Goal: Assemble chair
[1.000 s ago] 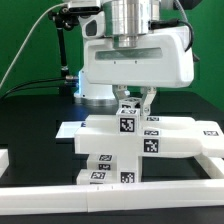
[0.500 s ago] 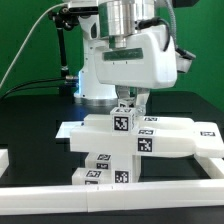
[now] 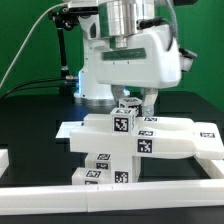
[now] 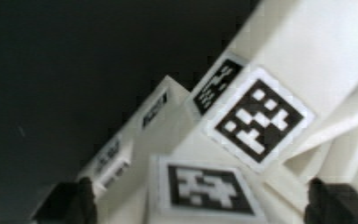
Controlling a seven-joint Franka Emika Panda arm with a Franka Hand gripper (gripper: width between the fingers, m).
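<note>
The step in hand looks like letting go of the small cube (image 3: 125,119) that the arm has just seated on top of the chair (image 3: 135,145), so the thing to get right is the regrip: stay down around the cube, turn the open gripper back and close on it again to screw it further, with no sideways drag, so the cube does not twist back or get pulled out of its seat, and check it sits square before fetching another part.

Going across the exterior view from its left: the bare black table (image 3: 30,125) with the low white rail (image 3: 110,195) along its near edge; then the chair, a stack of matte white tagged parts standing near the middle of that near edge, just behind the rail, with a flat panel (image 3: 185,137) reaching toward the exterior view's right and the cube on top.

The gripper (image 3: 134,100) stands over the cube, its fingers (image 3: 147,100) down beside it. The exterior view hides the gaps. In the wrist view both dark pads (image 4: 338,204) sit well apart at the sides of the tagged white part (image 4: 211,190), so the jaws look spread; whether a pad touches the part, I cannot tell
</note>
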